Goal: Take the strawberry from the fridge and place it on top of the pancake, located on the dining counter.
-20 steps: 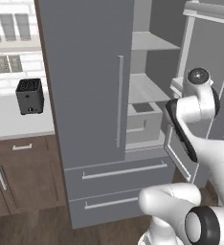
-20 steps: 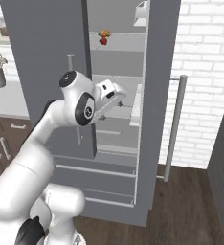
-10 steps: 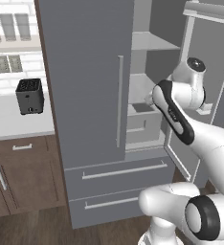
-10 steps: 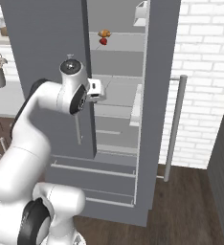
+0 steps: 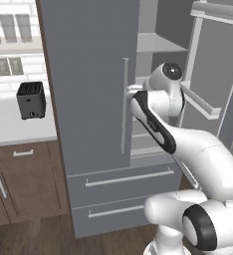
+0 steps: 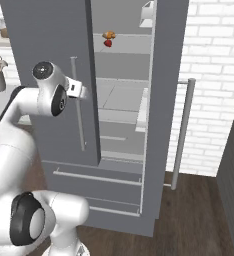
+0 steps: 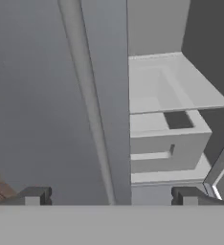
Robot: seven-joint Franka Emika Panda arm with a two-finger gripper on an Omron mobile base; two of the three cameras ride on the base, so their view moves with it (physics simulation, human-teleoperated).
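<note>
The grey fridge (image 5: 88,74) has its left door shut and its right door (image 6: 169,75) swung open. On an upper shelf inside lies the tiny red strawberry (image 6: 108,43), just below an orange-tan item (image 6: 109,35). My gripper (image 6: 84,91) hangs well below the strawberry, at the inner edge of the shut left door, beside its slim handle (image 6: 77,105). In the hand view the gripper (image 7: 112,196) is open and empty; the fingertips (image 7: 35,195) straddle the door edge, with the handle (image 7: 85,95) ahead. The pancake and dining counter are out of view.
A pale shelf (image 7: 173,88) and a box-like bin (image 7: 166,143) sit inside the fridge ahead of the hand. Two bottom drawers (image 5: 123,179) lie below. A black toaster (image 5: 31,99) stands on the left wall counter. A white brick wall (image 6: 214,75) is to the right.
The arm has swung left, from in front of the open compartment to the inner edge and handle of the shut left door. The fingers stay open.
</note>
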